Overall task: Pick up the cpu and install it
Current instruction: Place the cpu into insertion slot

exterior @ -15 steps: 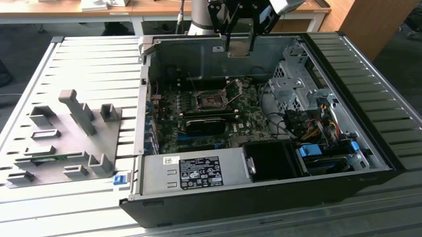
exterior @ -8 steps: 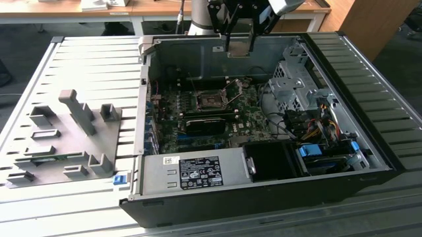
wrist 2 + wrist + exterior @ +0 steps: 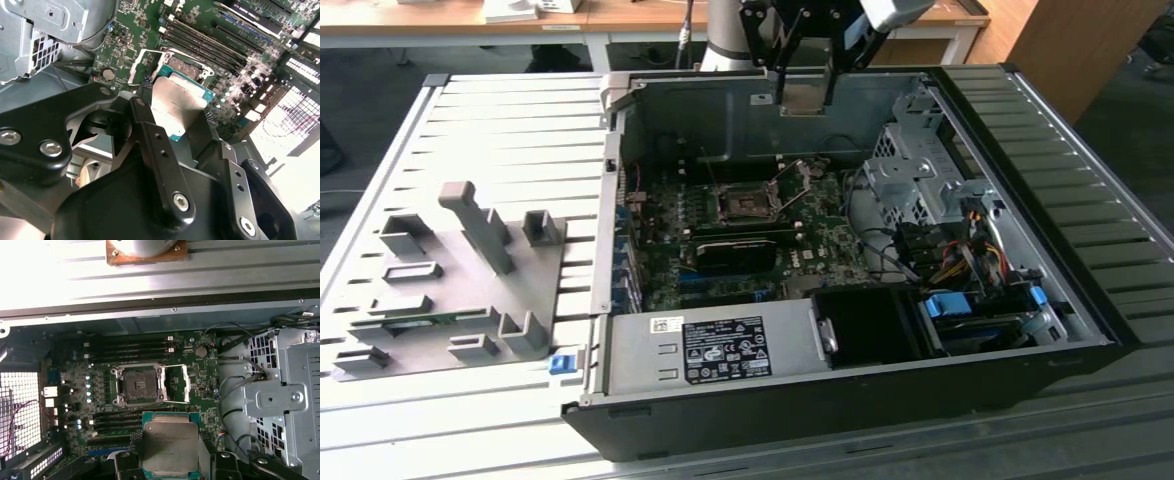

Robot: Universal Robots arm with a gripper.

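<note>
One cpu (image 3: 169, 440), clamped in gripper (image 3: 171, 460), over mobo (image 3: 197, 377)

Daylight glares off the slatted table (image 3: 494, 130), while the case (image 3: 694, 110) interior lies dim.

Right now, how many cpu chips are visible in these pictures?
1. The cpu is held in the gripper, above the motherboard, near the open socket, which is empty. Another could lie hidden from these views.
</note>
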